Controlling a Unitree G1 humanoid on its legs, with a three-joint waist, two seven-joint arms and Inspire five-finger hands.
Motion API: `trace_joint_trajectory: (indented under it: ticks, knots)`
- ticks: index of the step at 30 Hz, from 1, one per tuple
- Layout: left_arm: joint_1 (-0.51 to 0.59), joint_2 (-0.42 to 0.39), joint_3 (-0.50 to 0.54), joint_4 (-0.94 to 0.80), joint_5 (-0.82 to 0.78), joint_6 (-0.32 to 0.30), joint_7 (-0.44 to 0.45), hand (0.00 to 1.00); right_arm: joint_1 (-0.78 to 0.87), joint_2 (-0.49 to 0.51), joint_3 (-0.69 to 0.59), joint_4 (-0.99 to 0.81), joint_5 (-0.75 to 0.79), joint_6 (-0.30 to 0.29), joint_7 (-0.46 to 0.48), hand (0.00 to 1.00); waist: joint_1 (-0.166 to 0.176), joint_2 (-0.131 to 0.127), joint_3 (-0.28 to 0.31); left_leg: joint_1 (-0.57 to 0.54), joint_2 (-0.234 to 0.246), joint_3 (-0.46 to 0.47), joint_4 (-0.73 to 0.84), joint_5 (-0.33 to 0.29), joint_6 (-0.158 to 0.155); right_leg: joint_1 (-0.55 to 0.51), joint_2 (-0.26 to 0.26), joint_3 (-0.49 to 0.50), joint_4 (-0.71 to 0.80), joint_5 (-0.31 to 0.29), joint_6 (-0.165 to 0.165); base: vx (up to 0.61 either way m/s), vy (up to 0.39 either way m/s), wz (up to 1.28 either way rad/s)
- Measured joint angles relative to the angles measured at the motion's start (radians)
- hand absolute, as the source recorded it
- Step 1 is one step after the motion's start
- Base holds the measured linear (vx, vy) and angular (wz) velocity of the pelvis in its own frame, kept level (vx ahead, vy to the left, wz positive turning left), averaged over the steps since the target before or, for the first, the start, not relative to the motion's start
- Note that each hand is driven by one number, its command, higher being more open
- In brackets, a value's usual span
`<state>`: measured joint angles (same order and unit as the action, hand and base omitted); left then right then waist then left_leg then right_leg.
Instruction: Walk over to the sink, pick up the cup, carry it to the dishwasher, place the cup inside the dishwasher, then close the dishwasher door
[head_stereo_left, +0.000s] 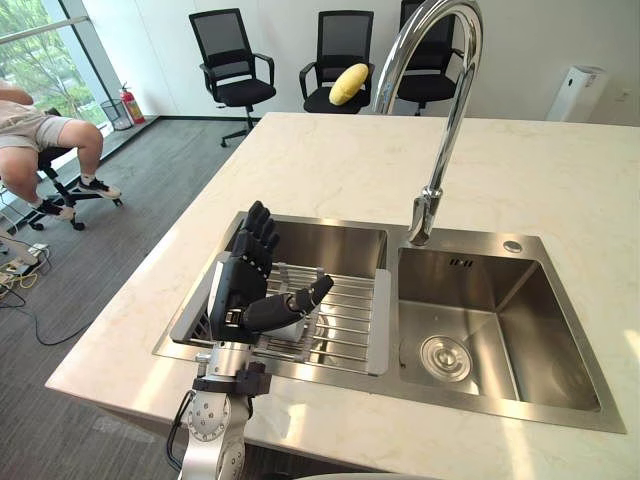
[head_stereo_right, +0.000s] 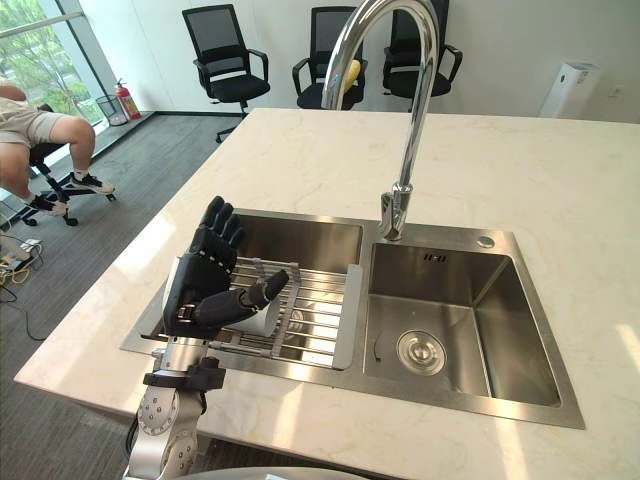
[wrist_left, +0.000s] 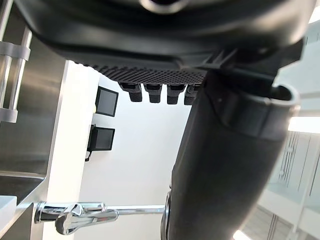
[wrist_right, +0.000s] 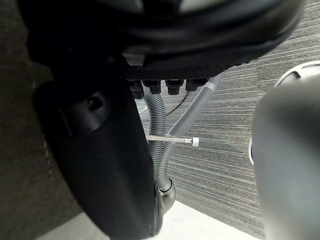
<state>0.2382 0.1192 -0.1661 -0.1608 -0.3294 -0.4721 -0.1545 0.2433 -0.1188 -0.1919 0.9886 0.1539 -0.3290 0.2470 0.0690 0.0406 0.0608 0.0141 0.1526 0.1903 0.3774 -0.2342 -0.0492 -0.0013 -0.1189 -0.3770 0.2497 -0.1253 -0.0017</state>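
Left hand (head_stereo_left: 240, 285) was open: fingers straight up, thumb stretched just over the cup (head_stereo_right: 264, 320), gripping nothing. Cup lay on the wire rack (head_stereo_left: 345, 320) in the sink's (head_stereo_left: 480, 398) left basin. Right hand (wrist_right: 150, 35) hung loose above the floor (wrist_right: 215, 165), away from the sink.

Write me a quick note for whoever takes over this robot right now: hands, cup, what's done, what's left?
Left hand: open, fingers straight, thumb over the cup, no grip yet.
Right hand: idle, low above the floor.
Cup: on the dish rack in the left basin of the sink.
Done: walk to the sink.
Left: grasp the cup, carry it, load the dishwasher, close its door.
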Motion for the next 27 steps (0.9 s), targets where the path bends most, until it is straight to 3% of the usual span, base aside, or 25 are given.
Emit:
trace_joint_trajectory:
  ticks: [1, 3, 4, 11, 16, 27]
  knots:
    - [-0.004, 0.001, -0.005, -0.003, 0.006, 0.000, -0.014, 1.00, 0.001, -0.009, 0.000, 0.001, 0.000, -0.001, 0.000, 1.00, -0.001, 0.014, -0.004, -0.002, -0.009, -0.016, -0.093, 0.074, 0.030, 0.005, 0.017, 0.010, -0.006, 0.005, 0.008, 0.02, 0.091, -0.29]
    - [-0.004, 0.017, -0.011, -0.003, 0.014, 0.011, -0.015, 1.00, 0.002, -0.012, 0.000, 0.007, -0.001, -0.003, -0.005, 1.00, 0.001, 0.017, -0.016, 0.029, -0.010, -0.005, -0.151, 0.069, -0.007, -0.003, 0.022, 0.048, -0.005, 0.011, 0.019, 0.01, 0.135, -0.47]
    - [-0.006, 0.028, -0.017, -0.003, 0.015, 0.018, -0.013, 1.00, 0.005, -0.001, 0.000, -0.003, -0.002, -0.005, -0.005, 1.00, -0.002, 0.007, -0.021, 0.029, -0.020, 0.011, -0.166, 0.073, -0.009, -0.017, 0.013, 0.065, -0.004, 0.016, 0.026, -0.02, 0.126, -0.42]
    - [-0.029, 0.074, -0.076, 0.000, 0.090, 0.068, 0.028, 1.00, 0.062, 0.006, 0.000, -0.023, -0.030, -0.007, -0.004, 1.00, -0.016, -0.007, -0.034, 0.079, -0.075, 0.027, -0.289, 0.127, 0.012, -0.028, -0.024, 0.083, -0.010, 0.029, 0.049, 0.00, 0.079, -0.05]
    - [-0.077, 0.138, -0.103, 0.070, 0.242, 0.105, 0.065, 1.00, 0.062, 0.004, 0.000, -0.023, -0.046, -0.007, 0.001, 1.00, -0.033, -0.004, -0.045, 0.102, -0.073, 0.009, -0.348, 0.164, 0.003, -0.015, -0.014, 0.059, -0.025, 0.029, 0.047, 0.03, -0.037, 0.12]
    - [-0.145, 0.220, -0.120, 0.200, 0.408, 0.205, 0.155, 1.00, 0.052, 0.002, -0.001, -0.017, -0.070, -0.002, 0.016, 1.00, -0.062, -0.006, -0.045, 0.117, -0.068, 0.004, -0.385, 0.191, -0.006, -0.017, 0.003, 0.056, -0.021, 0.025, 0.038, 0.00, -0.014, 0.01]
